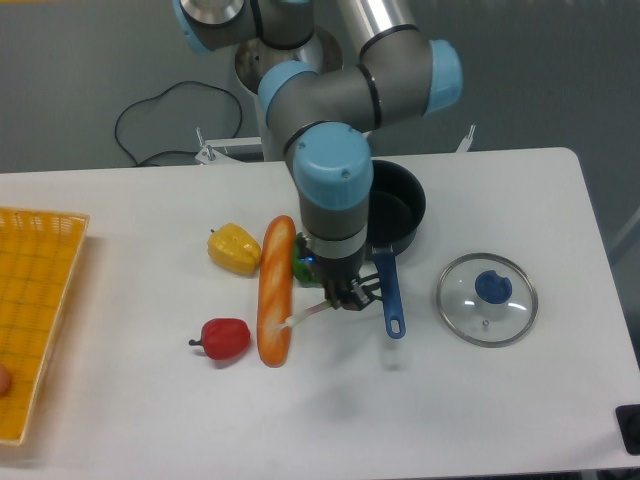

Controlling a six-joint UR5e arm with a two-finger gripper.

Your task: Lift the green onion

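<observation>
Right now the pincer point(347, 297) is pointing down over the white worktop point(150, 410), and its fingers are clamping the green onion point(318, 309) near the middle of its length. The pale whitish stem is sticking out to the lower left of the fingers, ending over the baguette point(274, 291), while the dark green stalks are running off to the right behind the fingers and are mostly hidden there; whether any part of the onion is touching the worktop cannot be told.

Just behind the pincer, a green bell pepper point(303, 268) is peeking out between the baguette and the arm's wrist, largely covered by the arm. The baguette is lying nearly upright in the picture, its lower end close to a red bell pepper point(225, 339) and its upper end close to a yellow bell pepper point(234, 249).

To the right of the pincer, the blue handle of a dark saucepan point(405, 205) is reaching down toward the front edge, with the pan's bowl partly hidden behind the arm. Farther right, a glass lid point(487, 299) with a blue knob is lying flat, well apart from the pan.

At the far left edge, a yellow basket point(40, 300) is sitting on the worktop.
</observation>
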